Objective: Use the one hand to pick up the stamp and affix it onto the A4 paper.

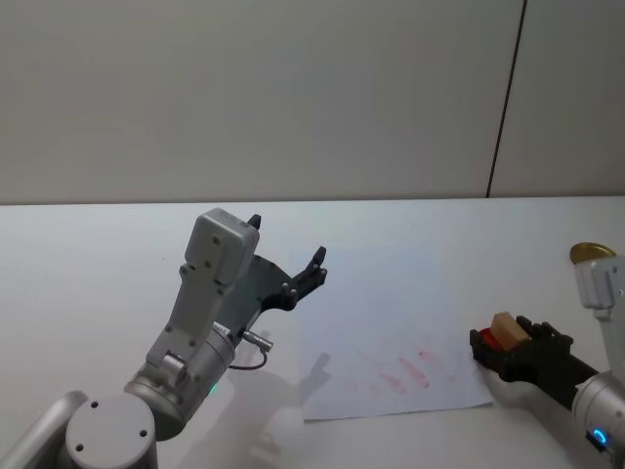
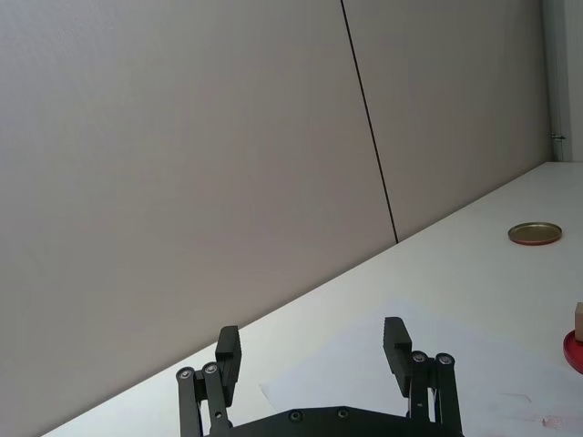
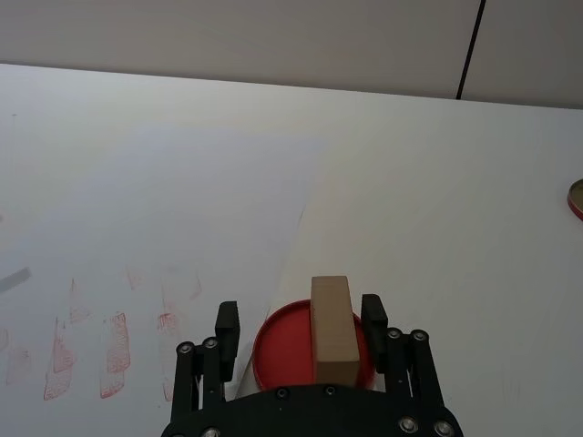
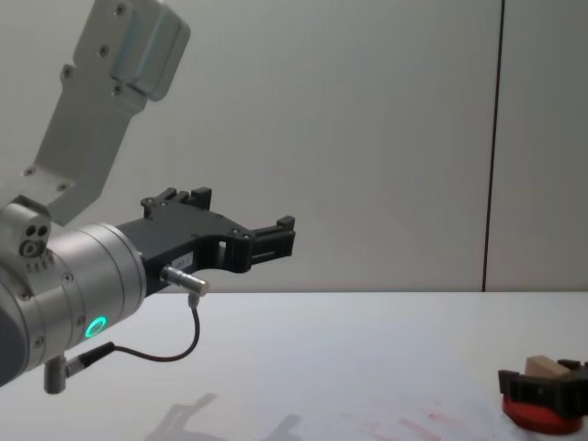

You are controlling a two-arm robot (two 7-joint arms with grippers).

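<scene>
Left gripper [image 1: 289, 242], jaws spread and empty, raised left of the smudged paper [image 1: 376, 303]. Stamp [image 3: 331, 328]: small wooden block standing on the red ink pad [image 3: 273, 350] at the paper's right edge, between the parted jaws of the right gripper [image 3: 299, 314]. Likely light, rigid, smooth-sided; best pinched across its long side faces, clear of the inked foot.

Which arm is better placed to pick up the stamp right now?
Right. The right gripper is open with fingers either side of the stamp on the red ink pad. The left gripper hangs open in the air, far from it.
</scene>
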